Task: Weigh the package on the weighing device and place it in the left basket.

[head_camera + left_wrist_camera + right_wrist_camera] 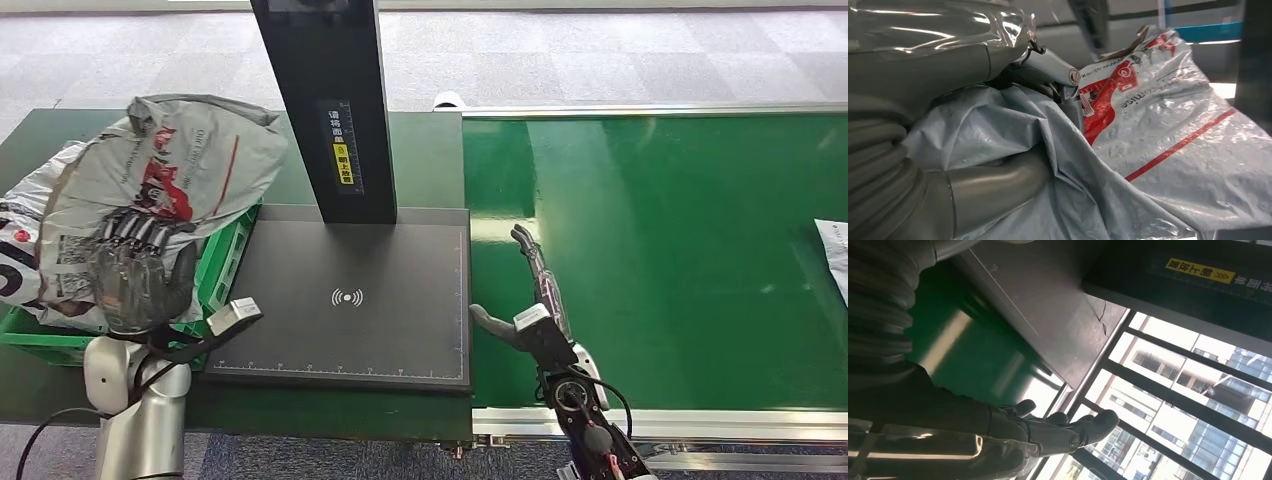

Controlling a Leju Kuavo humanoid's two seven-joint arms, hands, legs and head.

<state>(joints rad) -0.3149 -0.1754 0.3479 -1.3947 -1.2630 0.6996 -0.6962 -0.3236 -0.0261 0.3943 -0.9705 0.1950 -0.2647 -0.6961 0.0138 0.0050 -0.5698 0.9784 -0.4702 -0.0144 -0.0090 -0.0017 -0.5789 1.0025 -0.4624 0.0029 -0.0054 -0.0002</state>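
Grey package [160,190] is held above the basket [228,262] at the worktop's left edge, your left hand [135,275] gripping it (crumpled film between fingers); right hand [535,290] hangs open over the belt [680,250].

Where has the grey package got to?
In the head view, the package is held far left above the green basket, beside the scale, under the left hand.

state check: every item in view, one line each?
Package: over the basket, held by left robot hand.
Basket: green, holds other bags under the package.
Scale: platform bare.
Conveyor: one white parcel at its right edge.
Left robot hand: gripping the package.
Right robot hand: holds nothing, fingers extended, over the conveyor's edge by the scale.
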